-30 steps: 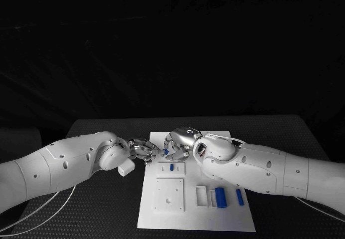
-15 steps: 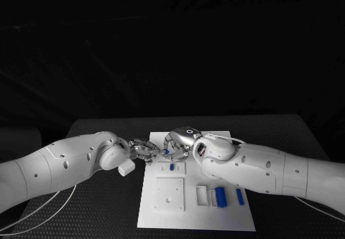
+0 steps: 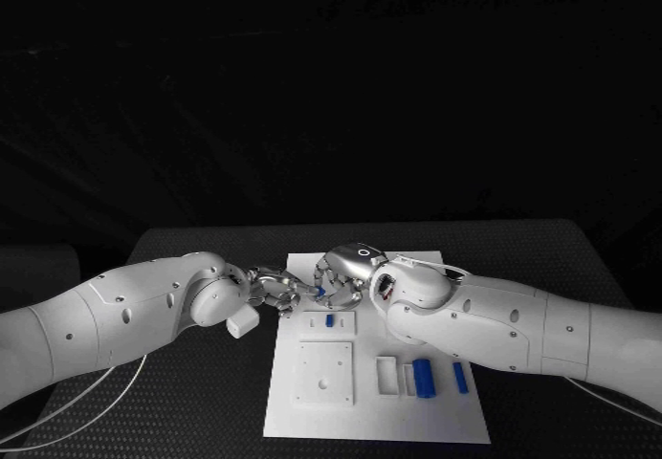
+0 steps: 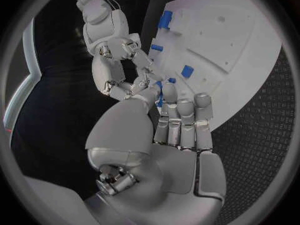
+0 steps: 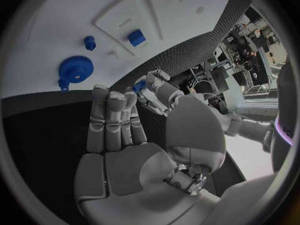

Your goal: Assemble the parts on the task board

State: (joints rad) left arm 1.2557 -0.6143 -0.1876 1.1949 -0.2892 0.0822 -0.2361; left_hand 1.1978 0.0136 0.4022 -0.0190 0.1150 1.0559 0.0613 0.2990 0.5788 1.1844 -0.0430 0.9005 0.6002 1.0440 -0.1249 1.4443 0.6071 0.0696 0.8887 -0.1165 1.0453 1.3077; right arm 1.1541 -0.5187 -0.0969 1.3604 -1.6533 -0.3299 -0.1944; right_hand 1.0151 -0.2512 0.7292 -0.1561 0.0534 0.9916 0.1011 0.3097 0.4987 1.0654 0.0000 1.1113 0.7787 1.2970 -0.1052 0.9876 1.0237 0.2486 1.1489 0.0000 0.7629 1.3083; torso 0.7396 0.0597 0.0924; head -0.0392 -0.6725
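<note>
Little has moved since the earlier frame: head view has both hands meeting over the board, left hand and right hand pinching one blue part; left wrist view confirms; pass it slowly.

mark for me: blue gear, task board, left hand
blue gear [image 5: 75, 68]: right wrist view, on its toothed disc face.
task board [image 3: 372, 411]: head view, bare white surface near its front edge.
left hand [image 3: 276, 290]: head view, middle of the silver fingers, meeting the right hand over the board.
</note>
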